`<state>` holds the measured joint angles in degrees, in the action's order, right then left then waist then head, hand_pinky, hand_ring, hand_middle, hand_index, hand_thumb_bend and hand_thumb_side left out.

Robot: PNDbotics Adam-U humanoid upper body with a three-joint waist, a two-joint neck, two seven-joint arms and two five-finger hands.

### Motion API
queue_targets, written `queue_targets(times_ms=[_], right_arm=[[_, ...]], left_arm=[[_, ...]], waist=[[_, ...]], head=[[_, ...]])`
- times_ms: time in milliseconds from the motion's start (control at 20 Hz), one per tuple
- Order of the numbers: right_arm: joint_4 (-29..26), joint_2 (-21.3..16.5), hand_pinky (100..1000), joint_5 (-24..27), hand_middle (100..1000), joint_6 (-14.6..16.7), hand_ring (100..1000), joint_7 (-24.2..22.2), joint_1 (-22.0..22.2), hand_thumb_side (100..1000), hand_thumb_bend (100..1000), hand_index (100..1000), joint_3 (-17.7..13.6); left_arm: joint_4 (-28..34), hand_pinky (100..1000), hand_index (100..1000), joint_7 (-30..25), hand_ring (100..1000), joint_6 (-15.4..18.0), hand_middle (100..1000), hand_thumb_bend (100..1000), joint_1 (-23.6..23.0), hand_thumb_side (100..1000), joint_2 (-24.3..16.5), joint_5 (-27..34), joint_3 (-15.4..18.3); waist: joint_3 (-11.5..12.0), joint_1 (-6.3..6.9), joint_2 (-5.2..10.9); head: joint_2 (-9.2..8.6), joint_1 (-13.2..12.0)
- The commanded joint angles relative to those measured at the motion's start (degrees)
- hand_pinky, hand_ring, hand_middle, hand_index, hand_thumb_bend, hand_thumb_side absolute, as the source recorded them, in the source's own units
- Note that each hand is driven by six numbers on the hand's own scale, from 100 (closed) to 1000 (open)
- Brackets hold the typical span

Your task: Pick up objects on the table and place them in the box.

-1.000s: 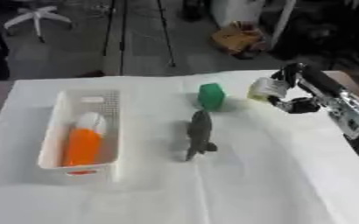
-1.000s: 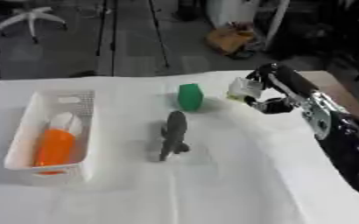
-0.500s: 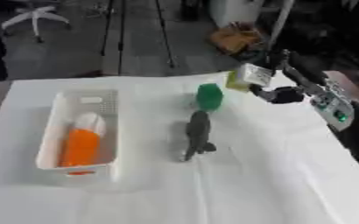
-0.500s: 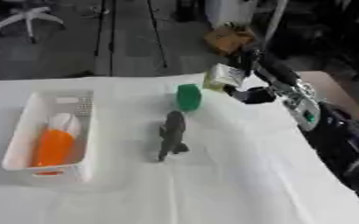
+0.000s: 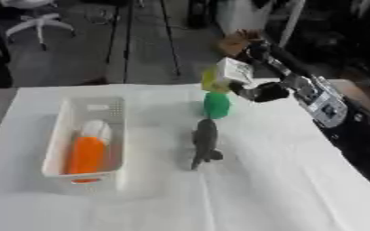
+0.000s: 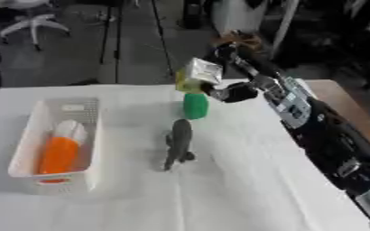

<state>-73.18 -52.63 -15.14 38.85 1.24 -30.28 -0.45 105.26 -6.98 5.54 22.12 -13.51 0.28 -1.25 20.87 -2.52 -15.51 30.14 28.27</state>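
My right hand [image 5: 261,88] is shut on a small white and yellow carton [image 5: 226,75], held in the air above the far middle of the table. Just below the carton stands a green object [image 5: 216,104] on the white cloth. A grey shark-like toy [image 5: 204,142] lies in front of the green object, near the table's middle. At the left sits the white basket [image 5: 62,170], holding an orange bottle-like thing [image 5: 84,154] with a white top. My left hand shows in neither view.
The table is covered in a white cloth [image 5: 259,189]. Beyond the far edge are a tripod [image 5: 125,36], an office chair [image 5: 34,25] and a cardboard box [image 5: 234,43] on the floor. My right arm [image 6: 314,131] runs along the table's right side.
My right hand has carried the carton leftward and upward, from the table's right side to above the green object. The other objects stayed put.
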Motion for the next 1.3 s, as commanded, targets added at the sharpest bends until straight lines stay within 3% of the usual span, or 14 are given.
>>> queue_targets(times_ms=[50, 650, 1300], right_arm=[[-1.88, -0.87, 355, 3.26, 354, -1.46, 393, -2.75, -2.50, 109, 100, 389, 0.08], [1.13, 4.96, 346, 5.30, 368, -6.11, 387, -9.58, -11.59, 171, 100, 389, 4.23], [-1.47, 10.60, 347, 4.73, 370, -5.01, 388, -14.59, -14.42, 180, 100, 389, 9.01]], left_arm=[[0.67, 502, 924, -0.12, 719, -0.02, 836, 402, 0.39, 953, -0.70, 0.35, 0.02], [0.59, 503, 923, -0.22, 720, -0.03, 838, 406, 0.58, 950, -0.31, 0.78, -0.47], [0.67, 502, 923, -0.10, 720, -0.08, 838, 408, 0.86, 947, -0.03, 0.99, -0.62]], waist=[[0.14, -0.40, 2.51], [1.49, 0.27, 3.32], [2.58, -0.02, 3.46]], head=[[-0.23, 0.31], [-0.11, 1.06], [-0.21, 1.31]])
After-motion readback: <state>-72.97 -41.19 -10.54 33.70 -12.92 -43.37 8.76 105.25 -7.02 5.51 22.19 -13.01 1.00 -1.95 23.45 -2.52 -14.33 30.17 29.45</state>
